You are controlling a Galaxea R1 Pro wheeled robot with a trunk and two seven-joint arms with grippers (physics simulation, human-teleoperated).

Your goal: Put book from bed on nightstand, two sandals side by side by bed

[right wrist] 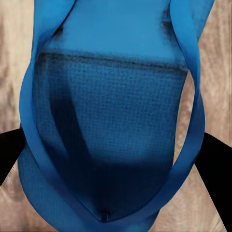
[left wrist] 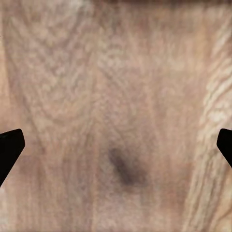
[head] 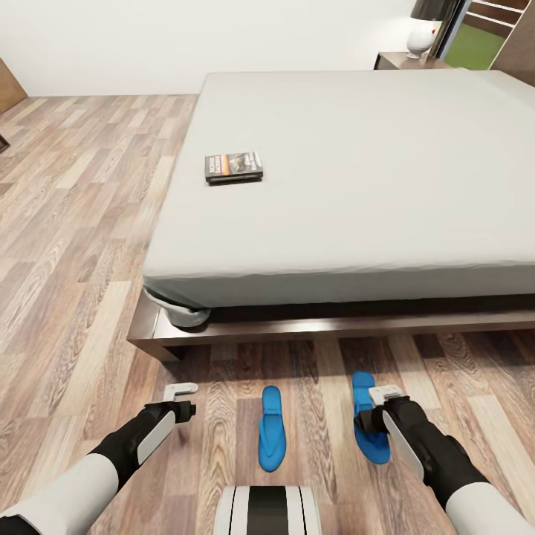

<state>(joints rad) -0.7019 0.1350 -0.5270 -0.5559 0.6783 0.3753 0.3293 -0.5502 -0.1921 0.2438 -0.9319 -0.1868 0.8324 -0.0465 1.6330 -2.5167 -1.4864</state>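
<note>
The book [head: 233, 166], dark grey with an orange band, lies flat on the grey mattress of the bed [head: 357, 186], near its left side. Two blue sandals are in front of the bed's near long side, roughly parallel and a hand-width apart. The left sandal [head: 272, 428] lies free on the wood floor. My right gripper [head: 374, 410] holds the right sandal [head: 369, 435] by its straps. In the right wrist view that sandal [right wrist: 113, 121] and its straps lie between the dark fingers [right wrist: 10, 154], which stand wide apart. My left gripper [head: 182, 397] hangs open over bare floor [left wrist: 116, 96].
A dark brown nightstand [head: 401, 61] with a white lamp [head: 423, 33] stands at the far side of the bed's head. The bed's wooden frame [head: 245, 328] juts out just beyond the sandals. Open wood floor runs along the bed's left side.
</note>
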